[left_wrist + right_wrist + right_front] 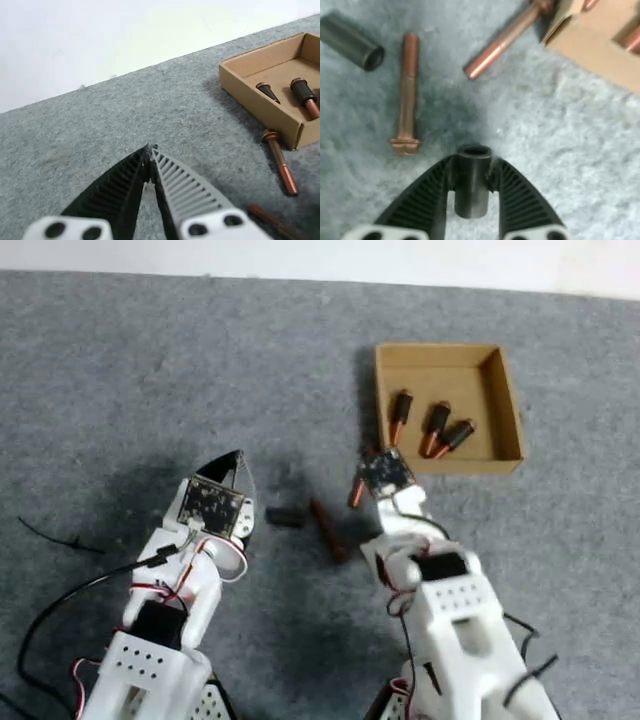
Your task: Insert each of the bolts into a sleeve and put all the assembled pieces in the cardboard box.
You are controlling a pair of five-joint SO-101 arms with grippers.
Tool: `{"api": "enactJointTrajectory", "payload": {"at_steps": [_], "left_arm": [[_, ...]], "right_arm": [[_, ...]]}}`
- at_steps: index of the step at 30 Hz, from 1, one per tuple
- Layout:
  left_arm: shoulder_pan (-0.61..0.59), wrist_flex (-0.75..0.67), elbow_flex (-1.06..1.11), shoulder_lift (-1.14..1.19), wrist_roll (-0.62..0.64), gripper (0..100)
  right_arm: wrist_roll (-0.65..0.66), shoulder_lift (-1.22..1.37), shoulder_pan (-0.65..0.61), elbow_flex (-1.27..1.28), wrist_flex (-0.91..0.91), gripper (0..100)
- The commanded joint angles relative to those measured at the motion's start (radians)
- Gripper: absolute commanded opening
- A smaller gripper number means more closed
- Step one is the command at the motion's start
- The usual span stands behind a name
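Clamping a sleeve point(472, 175) in the right jaws, held round its middle with the open end pointing out past the tips, near the corner of the box point(437, 348). Left jaws: tips pressed together, nothing between them, well apart from the box, beyond the loose parts. Inside the box: three assembled pieces point(435, 428).

Outside the box:
- one bolt point(505, 40) just beside the corner, head toward the box
- second bolt point(407, 92) farther out, flat on the table point(120, 370)
- spare sleeve point(352, 42) just past that, farthest from the box

Handling, as a guess:
- Treat the bolts as stiff metal, small, light and smooth, so likely to roll on the table or twist in ribbed jaws.
- Grip mid-shank, crosswise, near the head, leaving the plain end free for the bore.
- Treat the sleeves as rigid dark tube, light, nothing fragile.
- Hold round the middle as here, with the bore end clear of the jaws.
- Expect slip along the axis if pushed hard, so feed straight and gently.
- Cannot tell bore clearance from here.
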Motion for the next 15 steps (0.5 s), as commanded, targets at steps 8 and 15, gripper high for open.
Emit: {"api": "enactJointTrajectory", "payload": {"at_steps": [8,15], "left_arm": [[0.01,0.041,-0.435,0.719,0.017,6],[0.096,0.195,-0.708,1.115,0.018,6]], "right_arm": [[0.009,-0.417,0.013,0.15,-0.028,0.4],[0.011,-0.541,0.013,0.211,-0.03,0.4]]}}
